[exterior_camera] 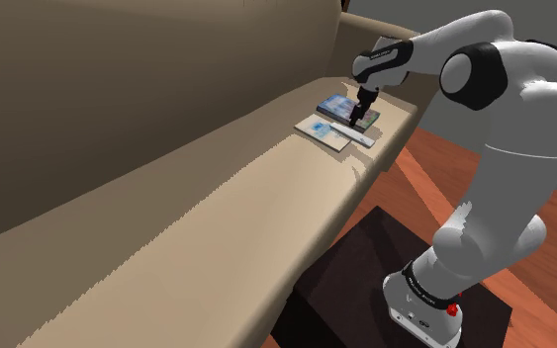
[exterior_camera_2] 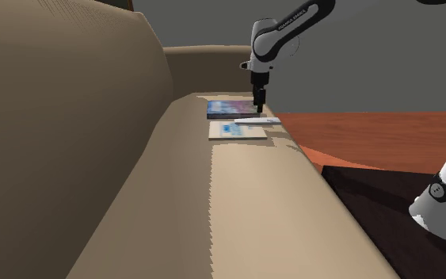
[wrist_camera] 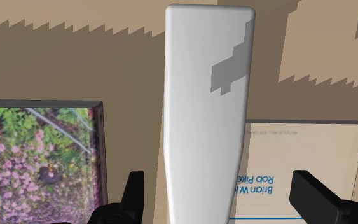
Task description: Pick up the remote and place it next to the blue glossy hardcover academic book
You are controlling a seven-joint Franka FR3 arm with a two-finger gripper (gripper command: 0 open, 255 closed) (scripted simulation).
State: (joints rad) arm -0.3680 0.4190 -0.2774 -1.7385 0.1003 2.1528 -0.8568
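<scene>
Tan sofa, seat's far end: black gripper over the long white slab remote.
The remote lies beside the blue-edged flower-cover book, near the seat's front edge. Likely light, stiff and slick, so pinch across its narrow width. The fingers stand apart either side, not touching it.

1. Beige sofa, its seat running from near to far along the backrest.
2. Far end of seat: blue book lying flat, pale book flat just nearer than it.
3. White remote, slim, lies along the pale book's edge on the shoulder view's right, near the blue book.
4. Black gripper hangs over the books, fingers pointing down, just above the remote.
5. White arm rises from the dark stand, near right.
6. Red-brown wood floor right of the sofa.
</scene>
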